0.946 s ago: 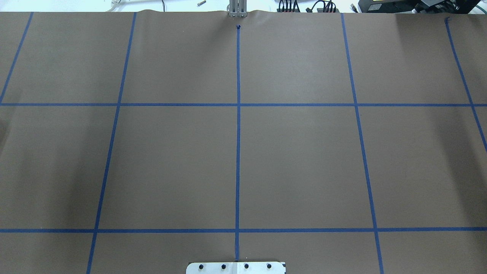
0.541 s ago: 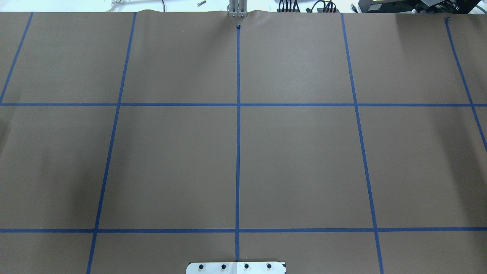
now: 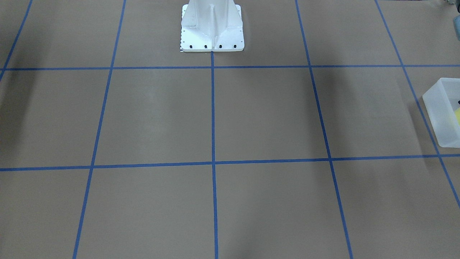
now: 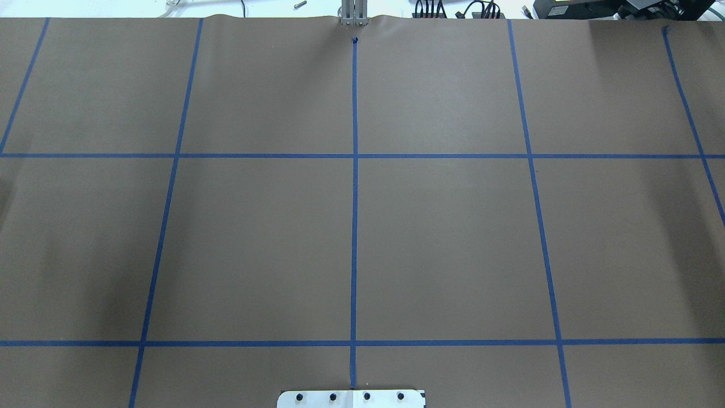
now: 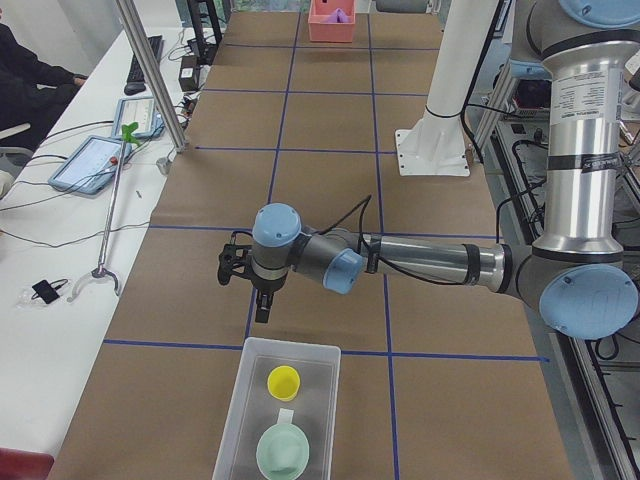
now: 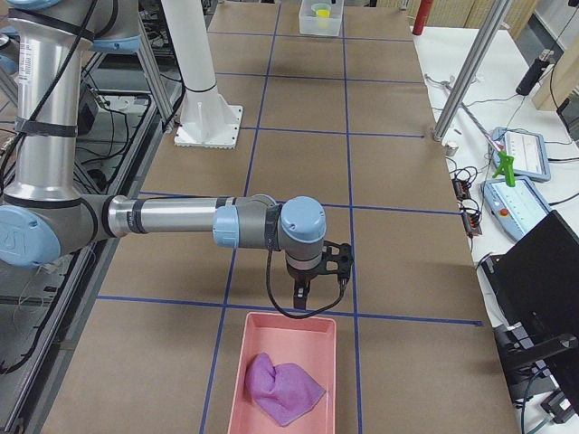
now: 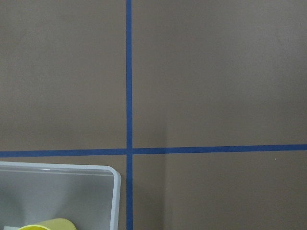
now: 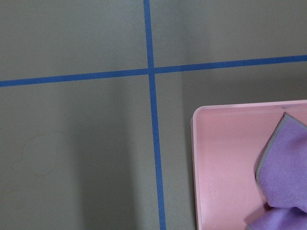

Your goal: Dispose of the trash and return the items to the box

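Note:
The frosted-white box (image 5: pixel 241 404) stands at the table's left end. The yellow cup (image 5: pixel 284 381) and the mint-green bowl (image 5: pixel 283 452) sit inside it. My left gripper (image 5: pixel 260 312) points down just beyond the box's end wall, above the table; I cannot tell whether it is open or shut. The left wrist view shows the box corner (image 7: pixel 62 167) and the cup's rim (image 7: pixel 48 224). The box also shows in the front-facing view (image 3: pixel 439 108). My right gripper (image 6: pixel 301 294) hangs just short of a pink tray (image 6: pixel 288 317); I cannot tell its state.
The pink tray holds a crumpled purple cloth (image 6: pixel 282 384), which also shows in the right wrist view (image 8: pixel 283 158). The robot's white base (image 3: pixel 212 28) stands at the table's robot side. Blue tape lines grid the brown table. An aluminium post (image 5: pixel 150 80) and tablets line the operators' side.

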